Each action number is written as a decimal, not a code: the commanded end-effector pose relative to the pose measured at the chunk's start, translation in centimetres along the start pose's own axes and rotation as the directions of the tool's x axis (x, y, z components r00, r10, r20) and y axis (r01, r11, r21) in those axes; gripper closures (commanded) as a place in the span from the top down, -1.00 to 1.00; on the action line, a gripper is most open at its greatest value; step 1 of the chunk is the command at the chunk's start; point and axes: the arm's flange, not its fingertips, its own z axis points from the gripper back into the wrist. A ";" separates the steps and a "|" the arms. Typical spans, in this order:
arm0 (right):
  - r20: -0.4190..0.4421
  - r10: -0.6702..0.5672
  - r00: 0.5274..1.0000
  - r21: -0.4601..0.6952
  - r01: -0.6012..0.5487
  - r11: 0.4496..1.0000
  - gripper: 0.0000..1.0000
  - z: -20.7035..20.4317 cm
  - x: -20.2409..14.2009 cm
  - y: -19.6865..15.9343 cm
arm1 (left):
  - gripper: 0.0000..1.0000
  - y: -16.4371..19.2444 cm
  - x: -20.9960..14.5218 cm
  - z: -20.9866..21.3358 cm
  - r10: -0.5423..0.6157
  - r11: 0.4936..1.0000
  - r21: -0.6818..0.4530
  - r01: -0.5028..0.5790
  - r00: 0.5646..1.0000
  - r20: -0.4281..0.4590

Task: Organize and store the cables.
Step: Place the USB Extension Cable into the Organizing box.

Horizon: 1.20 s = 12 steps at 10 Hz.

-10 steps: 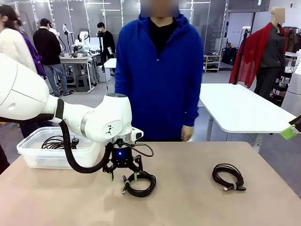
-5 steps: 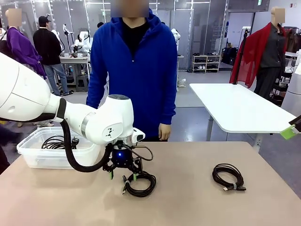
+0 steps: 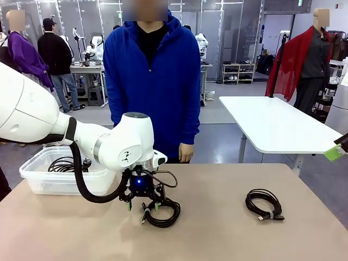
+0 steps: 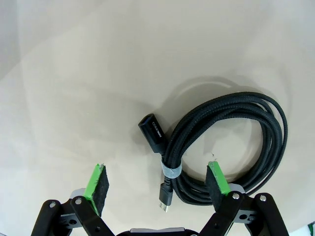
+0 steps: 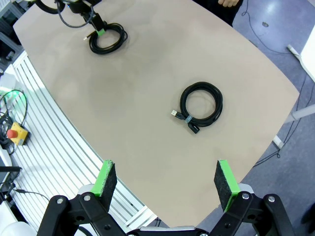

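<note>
One cable coil just below left hand

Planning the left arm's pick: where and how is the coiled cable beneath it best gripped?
Grip the coiled cable at its grey tie, straight down from above: it lies flat, and there the loops are bound into one narrow bundle the open left tool can likely straddle.

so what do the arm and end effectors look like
The left arm is white, with a black hose looped beneath and a blue light at the wrist. The left end effector and right end effector have black linkages and green pads.
</note>
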 end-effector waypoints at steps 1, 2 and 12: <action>0.012 -0.006 1.000 0.008 0.006 1.000 1.00 0.0 0.1 0.1 | 1.00 -0.5 -0.8 -0.7 0.032 0.999 -0.036 -0.031 0.999 0.024; 0.012 -0.006 1.000 0.008 0.006 1.000 1.00 0.0 0.1 0.1 | 1.00 -0.6 -0.8 -0.8 0.033 0.999 -0.041 -0.031 0.999 0.032; 0.012 -0.006 1.000 0.008 0.006 1.000 1.00 0.0 0.1 0.1 | 0.28 -0.1 -0.8 -1.0 0.056 0.997 -0.061 -0.055 0.998 0.006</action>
